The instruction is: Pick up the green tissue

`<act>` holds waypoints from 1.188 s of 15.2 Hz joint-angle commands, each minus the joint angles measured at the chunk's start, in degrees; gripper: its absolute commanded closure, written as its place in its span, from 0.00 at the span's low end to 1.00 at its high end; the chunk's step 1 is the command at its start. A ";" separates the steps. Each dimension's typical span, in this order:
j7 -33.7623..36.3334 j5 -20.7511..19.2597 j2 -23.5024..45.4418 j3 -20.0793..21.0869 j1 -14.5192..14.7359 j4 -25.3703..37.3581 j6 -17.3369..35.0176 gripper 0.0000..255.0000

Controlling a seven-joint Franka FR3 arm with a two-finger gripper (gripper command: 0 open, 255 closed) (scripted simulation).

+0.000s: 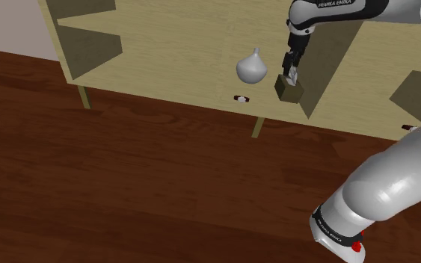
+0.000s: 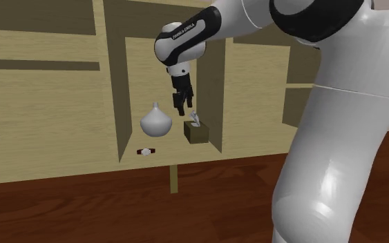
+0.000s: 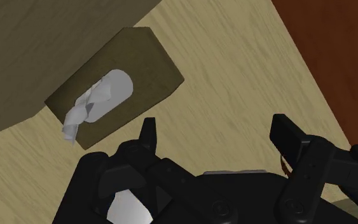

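The tissue box is a small olive-green box with a white tissue sticking out of its top, standing on a pale wooden shelf beside an upright divider. My black gripper hangs just above it, open, with nothing between its fingers. In the second exterior view the gripper sits slightly above the box, toward that view's left. In the wrist view the box and its crumpled tissue lie beyond one finger, outside the gap of the gripper.
A grey round vase stands close beside the box, toward the shoulder view's left. A small red and white object lies at the shelf's front edge. The wooden divider rises just beyond the box. Dark wood floor spreads below.
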 commanded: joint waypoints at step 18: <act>-15.82 3.74 30.87 -5.89 -8.14 28.39 4.27 0.00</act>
